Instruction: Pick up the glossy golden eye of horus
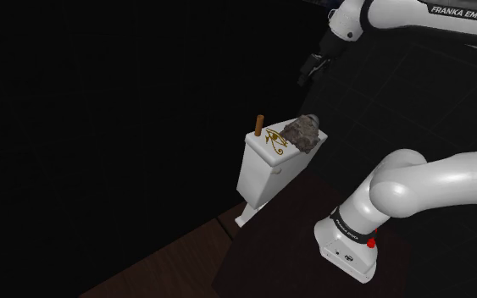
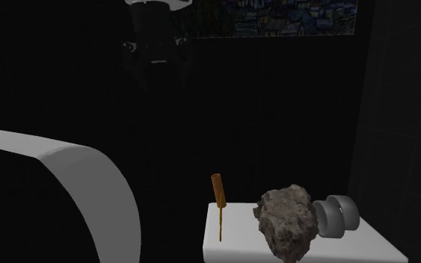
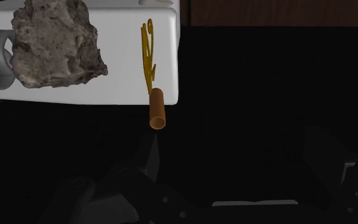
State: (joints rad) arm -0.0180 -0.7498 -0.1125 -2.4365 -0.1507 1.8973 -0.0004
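Your gripper point(image 3: 234, 137) hangs released above the white tank point(image 1: 257, 169); at the shoulder view's centre, descend on the flat golden eye of horus point(image 1: 276, 140); avoid the brown stick point(image 1: 259, 124) and rock point(image 1: 304, 133).

A bathroom, judging by the white toilet cistern point(image 1: 257, 172) and curved white rim point(image 2: 74, 159)

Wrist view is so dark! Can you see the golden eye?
Yes; in the wrist view the golden eye stands out on the lit white tank, dark around; in the shoulder view too; in the second exterior view it is a thin streak.
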